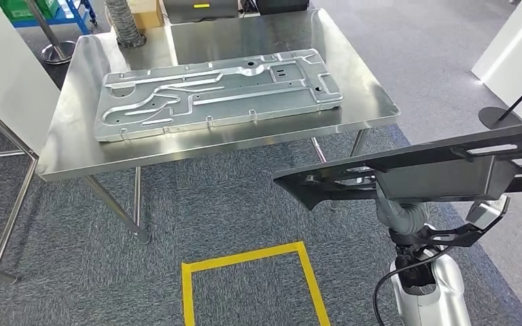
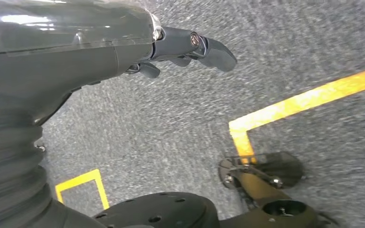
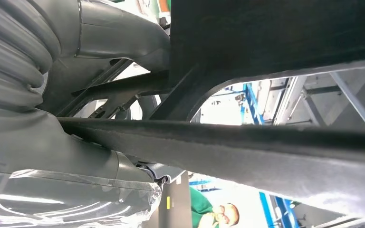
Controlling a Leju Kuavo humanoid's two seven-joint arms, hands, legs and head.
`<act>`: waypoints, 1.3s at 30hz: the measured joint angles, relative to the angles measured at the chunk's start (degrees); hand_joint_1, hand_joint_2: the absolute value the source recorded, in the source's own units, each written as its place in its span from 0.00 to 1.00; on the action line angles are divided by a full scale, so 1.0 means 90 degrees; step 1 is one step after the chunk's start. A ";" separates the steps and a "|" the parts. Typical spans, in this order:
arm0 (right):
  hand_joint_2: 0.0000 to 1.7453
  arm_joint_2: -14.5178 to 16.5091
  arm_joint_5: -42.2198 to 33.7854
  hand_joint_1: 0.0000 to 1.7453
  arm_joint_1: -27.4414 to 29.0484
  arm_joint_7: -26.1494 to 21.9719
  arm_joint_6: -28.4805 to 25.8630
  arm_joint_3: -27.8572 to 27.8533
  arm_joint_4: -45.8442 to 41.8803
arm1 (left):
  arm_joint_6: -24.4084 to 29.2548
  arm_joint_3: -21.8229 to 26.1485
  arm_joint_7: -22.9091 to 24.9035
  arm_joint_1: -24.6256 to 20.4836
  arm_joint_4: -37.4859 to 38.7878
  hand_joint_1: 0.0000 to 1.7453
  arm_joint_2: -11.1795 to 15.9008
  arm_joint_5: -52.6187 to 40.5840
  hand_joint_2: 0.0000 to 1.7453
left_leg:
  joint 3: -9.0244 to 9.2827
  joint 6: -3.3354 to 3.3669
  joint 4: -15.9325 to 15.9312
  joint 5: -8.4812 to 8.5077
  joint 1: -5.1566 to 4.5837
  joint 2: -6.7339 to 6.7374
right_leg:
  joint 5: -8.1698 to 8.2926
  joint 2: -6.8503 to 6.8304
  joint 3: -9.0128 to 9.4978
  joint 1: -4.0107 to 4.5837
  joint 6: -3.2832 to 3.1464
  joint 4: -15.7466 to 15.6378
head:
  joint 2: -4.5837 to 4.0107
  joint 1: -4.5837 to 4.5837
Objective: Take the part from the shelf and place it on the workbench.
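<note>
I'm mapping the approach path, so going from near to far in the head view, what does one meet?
Yellow tape square on the carpet → black part held by the right hand → stainless steel workbench → stamped metal panel lying on it → ribbed grey hose on the workbench's far left corner.

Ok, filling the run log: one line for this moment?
right hand: holds black flat plastic frame part | left hand: empty, hanging | steel workbench: embossed metal panel
</note>
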 joint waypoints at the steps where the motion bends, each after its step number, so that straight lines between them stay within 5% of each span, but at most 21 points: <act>1: 1.00 0.0000 0.0000 0.75 0.0000 0.0000 -0.0001 0.0001 0.0008 | -0.0002 0.0003 -0.0001 -0.0004 0.0000 0.00 0.0004 0.0000 1.00 | 0.0003 -0.0033 0.0001 -0.0040 -0.0013 0.0000 | -0.0048 0.0006 0.0022 0.0014 -0.0056 -0.0051 | 0.0000 -0.0003; 5: 1.00 0.0000 0.0002 0.75 -0.0004 -0.0002 -0.0001 0.0001 0.0007 | -0.0023 0.0010 -0.0006 -0.0029 -0.0004 0.00 0.0008 -0.0018 1.00 | -0.0016 -0.0155 0.0197 -0.0227 0.0001 0.0023 | -0.0142 0.0020 0.0096 0.0016 -0.0255 -0.0089 | 0.0000 -0.0007; 8: 1.00 0.0000 0.0011 0.75 0.0006 -0.0002 -0.0001 0.0001 0.0005 | -0.0058 0.0015 -0.0019 -0.0066 -0.0005 0.00 -0.0002 -0.0036 1.00 | -0.0677 -0.0233 0.1422 -0.0703 0.0028 0.0035 | -0.0237 -0.0003 0.0195 0.0030 -0.0331 -0.0095 | 0.0000 -0.0007; 10: 1.00 0.0000 0.0025 0.75 0.0030 -0.0002 0.0000 0.0000 0.0005 | -0.0064 0.0019 -0.0024 -0.0108 -0.0005 0.00 -0.0012 -0.0039 1.00 | -0.1061 -0.0229 0.1960 -0.0717 0.0034 0.0037 | -0.0317 -0.0003 0.0292 0.0053 -0.0344 -0.0094 | 0.0000 -0.0007; 11: 1.00 0.0000 0.0032 0.75 0.0042 -0.0006 0.0001 0.0000 0.0004 | -0.0064 0.0021 -0.0022 -0.0118 -0.0005 0.00 -0.0016 -0.0044 1.00 | -0.1076 -0.0205 0.1863 -0.0522 0.0033 0.0037 | -0.0361 0.0004 0.0360 0.0065 -0.0347 -0.0095 | 0.0000 -0.0007; 13: 1.00 0.0000 0.0039 0.75 0.0065 -0.0014 0.0007 -0.0001 -0.0018 | -0.0066 0.0022 -0.0010 -0.0110 -0.0005 0.00 -0.0019 -0.0056 1.00 | -0.0825 -0.0098 0.1082 0.0080 0.0008 0.0036 | -0.0456 0.0025 0.0511 0.0083 -0.0347 -0.0104 | 0.0000 -0.0007; 15: 1.00 0.0000 0.0044 0.75 0.0078 -0.0029 0.0015 -0.0001 -0.0044 | -0.0065 0.0024 -0.0001 -0.0095 -0.0005 0.00 -0.0016 -0.0066 1.00 | -0.0566 0.0013 0.0388 0.0387 -0.0039 0.0044 | -0.0525 0.0043 0.0597 0.0095 -0.0310 -0.0122 | 0.0000 -0.0007; 20: 1.00 0.0001 0.0060 0.75 0.0116 -0.0037 0.0027 -0.0010 -0.0107 | -0.0066 0.0025 -0.0002 -0.0087 -0.0005 0.00 -0.0028 -0.0069 1.00 | -0.0305 0.0101 -0.0079 0.0367 -0.0021 0.0047 | -0.0602 0.0031 0.0621 0.0092 -0.0152 -0.0125 | 0.0000 -0.0006; 22: 1.00 -0.0002 0.0059 0.75 0.0111 -0.0039 0.0035 -0.0024 -0.0131 | -0.0066 0.0025 0.0002 -0.0082 -0.0005 0.00 -0.0043 -0.0071 1.00 | -0.0165 0.0126 -0.0205 0.0363 0.0007 0.0051 | -0.0831 0.0028 0.0309 0.0085 -0.0114 0.0460 | 0.0000 -0.0006; 24: 1.00 -0.0007 0.0060 0.75 0.0133 -0.0038 0.0033 -0.0043 -0.0134 | -0.0067 0.0025 0.0007 -0.0071 -0.0005 0.00 -0.0047 -0.0073 1.00 | -0.0083 0.0140 -0.0214 0.0289 0.0008 0.0051 | -0.1045 0.0029 -0.0253 0.0067 -0.0071 0.1281 | 0.0000 -0.0007; 26: 1.00 -0.0007 0.0061 0.75 0.0158 -0.0037 0.0029 -0.0051 -0.0133 | -0.0072 0.0026 0.0008 -0.0050 -0.0005 0.00 -0.0047 -0.0073 1.00 | 0.0044 0.0124 -0.0208 0.0179 0.0012 0.0044 | -0.0808 0.0023 -0.0533 0.0038 -0.0031 0.1435 | 0.0000 -0.0007; 28: 1.00 -0.0007 0.0061 0.75 0.0162 -0.0037 0.0029 -0.0055 -0.0134 | -0.0080 0.0025 0.0009 -0.0034 -0.0005 0.00 -0.0055 -0.0073 1.00 | 0.0201 0.0075 -0.0184 0.0032 0.0028 0.0035 | -0.0187 0.0008 -0.0338 0.0008 -0.0004 0.0694 | 0.0000 -0.0006; 30: 1.00 -0.0007 0.0061 0.75 0.0160 -0.0036 0.0029 -0.0061 -0.0129 | -0.0082 0.0026 0.0009 -0.0037 -0.0005 0.00 -0.0064 -0.0073 1.00 | 0.0273 0.0001 -0.0134 -0.0113 0.0019 0.0023 | 0.0120 0.0001 -0.0087 0.0015 -0.0034 0.0043 | 0.0000 -0.0007; 35: 1.00 -0.0009 0.0066 0.75 0.0161 -0.0032 0.0026 -0.0096 -0.0145 | -0.0077 0.0027 0.0004 -0.0059 -0.0008 0.00 -0.0060 -0.0078 1.00 | 0.0324 -0.0160 -0.0043 -0.0324 0.0008 0.0036 | -0.0050 0.0035 0.0029 0.0024 -0.0267 -0.0107 | 0.0000 -0.0013; 37: 1.00 -0.0011 0.0067 0.75 0.0150 -0.0031 0.0026 -0.0106 -0.0151 | -0.0076 0.0027 0.0002 -0.0065 -0.0010 0.00 -0.0056 -0.0077 1.00 | 0.0005 -0.0225 0.0600 -0.0593 0.0031 0.0039 | -0.0125 0.0023 0.0125 0.0016 -0.0328 -0.0127 | 0.0000 -0.0013; 39: 1.00 -0.0013 0.0079 0.75 0.0142 -0.0020 0.0023 -0.0119 -0.0148 | -0.0078 0.0029 -0.0008 -0.0068 -0.0010 0.00 -0.0058 -0.0063 1.00 | -0.0618 -0.0261 0.1575 -0.0883 0.0049 0.0039 | -0.0213 0.0014 0.0210 0.0032 -0.0353 -0.0130 | 0.0000 -0.0014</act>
